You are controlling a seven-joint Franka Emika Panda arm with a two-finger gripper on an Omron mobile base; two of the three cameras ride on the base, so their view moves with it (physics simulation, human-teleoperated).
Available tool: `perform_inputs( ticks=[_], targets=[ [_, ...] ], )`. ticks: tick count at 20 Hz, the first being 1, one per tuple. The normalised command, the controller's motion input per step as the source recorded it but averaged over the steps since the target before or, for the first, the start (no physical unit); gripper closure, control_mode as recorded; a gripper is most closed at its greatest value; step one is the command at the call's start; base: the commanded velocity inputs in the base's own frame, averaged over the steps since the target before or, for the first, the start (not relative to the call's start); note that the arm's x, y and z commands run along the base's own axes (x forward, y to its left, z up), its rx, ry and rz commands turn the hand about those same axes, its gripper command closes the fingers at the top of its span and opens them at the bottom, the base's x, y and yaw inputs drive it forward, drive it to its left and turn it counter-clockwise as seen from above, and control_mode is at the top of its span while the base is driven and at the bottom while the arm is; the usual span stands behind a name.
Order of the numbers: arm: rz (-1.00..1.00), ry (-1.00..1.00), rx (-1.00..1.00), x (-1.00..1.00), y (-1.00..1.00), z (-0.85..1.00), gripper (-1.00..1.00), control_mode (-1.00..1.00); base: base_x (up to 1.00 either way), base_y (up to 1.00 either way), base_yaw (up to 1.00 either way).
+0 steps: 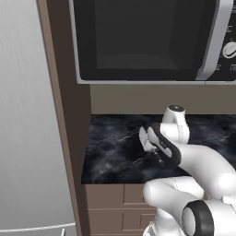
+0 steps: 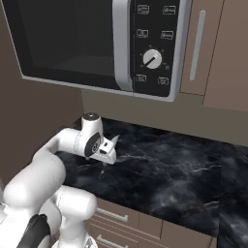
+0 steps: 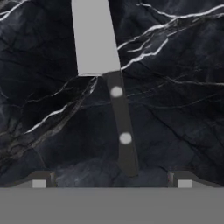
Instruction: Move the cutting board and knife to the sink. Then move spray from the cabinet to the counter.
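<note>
We see the arm (image 2: 53, 160) rising lower left, hand over the left part of the black veined counter (image 2: 184, 179). Gripper (image 2: 102, 170) points down just above the surface; jaw spread too small to tell here. Microwave (image 2: 97, 43) hangs above, dial (image 2: 152, 59) at its right panel. Brown cabinet door (image 2: 206, 48) far right, drawers (image 2: 121, 218) below.

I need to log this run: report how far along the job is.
Done: nothing that shows here. In hand: the open gripper hangs over the knife, which lies flat on the counter, handle between the fingers and not yet gripped. Left: grasp the knife and take it to the sink, move the cutting board, then fetch the spray.
</note>
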Motion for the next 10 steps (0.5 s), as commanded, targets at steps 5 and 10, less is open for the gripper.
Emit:
perform_inputs(
  ticks=[5, 10],
  targets=[
    [0.00, 0.00, -0.05, 0.07, -0.01, -0.21, -1.00, -1.00, 0.00, 0.00, 0.00],
    [0.00, 0.00, -0.05, 0.09, -0.06, -0.21, -1.00, -1.00, 0.00, 0.00, 0.00]
  ],
)
